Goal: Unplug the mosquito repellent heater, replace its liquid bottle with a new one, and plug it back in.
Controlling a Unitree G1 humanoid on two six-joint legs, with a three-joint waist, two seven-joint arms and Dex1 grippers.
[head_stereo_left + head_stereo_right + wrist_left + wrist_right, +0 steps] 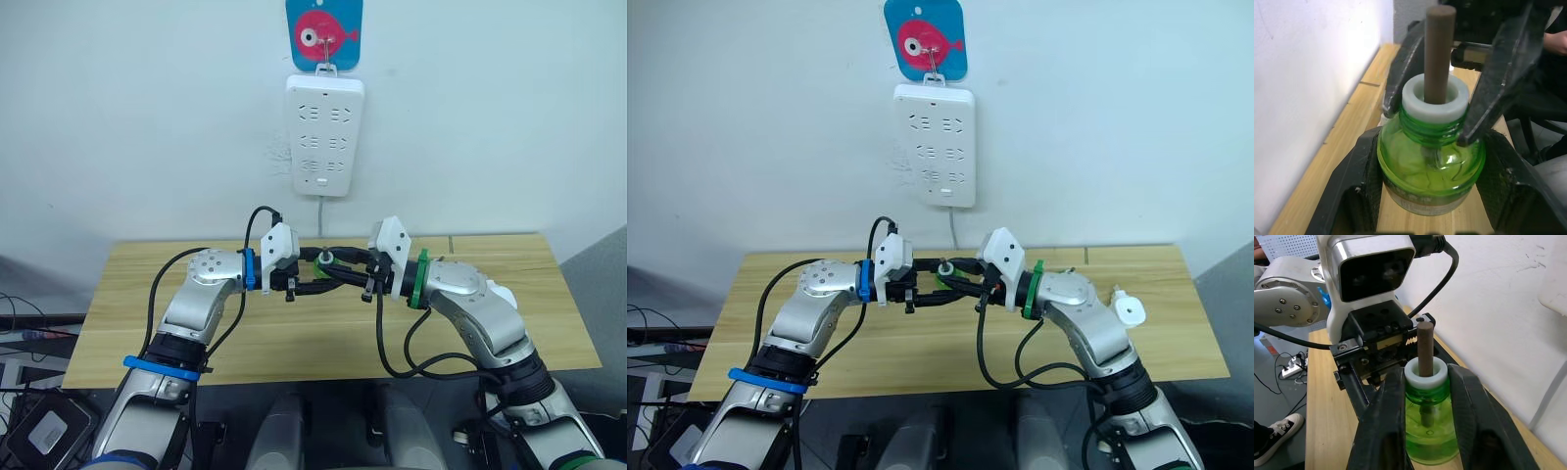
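The wooden counter runs along a white wall, and my two arms meet above its back edge, near the middle of its width. On the wall above that edge hangs a long white power strip, its cord dropping down behind the counter. It hangs from a hook on a blue card with a pink fish.

A small white rounded unit, the mosquito repellent heater, lies on the counter toward its right edge, just behind my right forearm and well apart from the power strip.

Between my hands is the green liquid bottle, clear green glass with a white collar and a brown wick rod standing straight out of its neck. It is held in the air above the back edge of the counter.

My left fingers are clenched around the wide body of the bottle, one finger on each side. My right fingers are closed in on the same bottle from the opposite direction, one finger pressed against each side of it just below the white collar. So both hands grasp the one bottle, the left lower on its body, the right nearer its neck, with the wick rising free between them.
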